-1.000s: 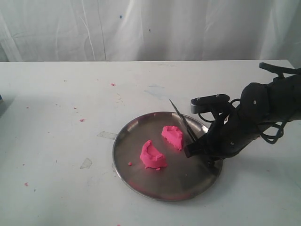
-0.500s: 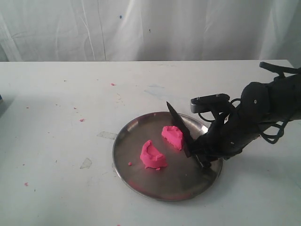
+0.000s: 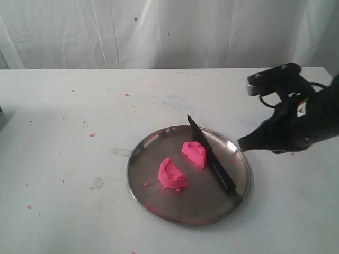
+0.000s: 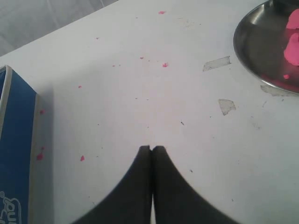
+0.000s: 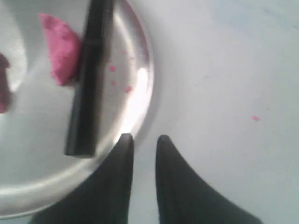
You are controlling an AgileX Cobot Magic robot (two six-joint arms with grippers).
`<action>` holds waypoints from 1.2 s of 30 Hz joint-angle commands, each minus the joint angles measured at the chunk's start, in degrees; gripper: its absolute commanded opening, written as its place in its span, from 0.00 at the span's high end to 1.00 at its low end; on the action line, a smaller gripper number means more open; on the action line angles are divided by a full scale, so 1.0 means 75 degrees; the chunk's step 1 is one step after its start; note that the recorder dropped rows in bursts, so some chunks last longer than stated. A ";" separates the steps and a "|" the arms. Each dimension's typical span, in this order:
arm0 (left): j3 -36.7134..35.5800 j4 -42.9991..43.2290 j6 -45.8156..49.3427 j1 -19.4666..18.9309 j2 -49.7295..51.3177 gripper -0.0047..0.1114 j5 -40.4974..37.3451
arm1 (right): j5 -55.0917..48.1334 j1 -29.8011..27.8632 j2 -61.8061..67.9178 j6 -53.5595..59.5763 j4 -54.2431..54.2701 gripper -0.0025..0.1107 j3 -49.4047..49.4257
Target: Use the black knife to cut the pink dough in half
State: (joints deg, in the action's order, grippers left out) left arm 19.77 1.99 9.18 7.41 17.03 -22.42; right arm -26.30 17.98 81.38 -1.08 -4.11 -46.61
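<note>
Released since half a second ago, the black knife (image 3: 211,155) now lies flat in the steel plate (image 3: 153,188), where before the right gripper (image 3: 244,144) clamped its handle with the blade raised on edge. That gripper has pulled back and up toward the right edge of the bench, and hangs just past the plate's right rim, its fingers a narrow gap apart and empty in the right wrist view (image 5: 141,138). The right arm is bent, with its wrist camera block lifted above the fingers. The knife points toward the far edge, its tip at the plate's far rim and its handle toward the near right rim. The pink dough sits in two pieces: one chunk (image 3: 194,153) touches or nearly touches the blade's left side, the other chunk (image 3: 171,175) lies apart, nearer the plate's middle; neither has moved. The left gripper (image 4: 152,148) hovers over bare bench, fingers pressed together and empty, with a blue box (image 4: 16,149) beside it. Pink crumbs (image 3: 91,135) dot the tabletop.
</note>
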 commanded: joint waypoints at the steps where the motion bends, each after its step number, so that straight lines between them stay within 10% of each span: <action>1: 0.0028 -0.0025 0.0001 0.0043 -0.0054 0.96 -0.0014 | 0.0658 -0.0563 -0.0463 -0.1935 -0.1044 0.98 0.0852; 16: 0.0028 -0.0025 0.0001 0.0043 -0.0054 0.96 0.0012 | 0.3896 -0.0079 -0.6455 -0.2296 -0.0463 0.98 0.6215; 36: 0.0028 -0.0025 0.0001 0.0043 -0.0054 0.96 0.0012 | 0.4468 -0.0029 -0.9984 -0.2316 -0.0780 0.98 0.6215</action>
State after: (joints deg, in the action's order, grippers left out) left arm 19.77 1.99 9.18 7.41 17.03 -22.31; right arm 9.06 17.65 7.94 -18.36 -10.43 -0.39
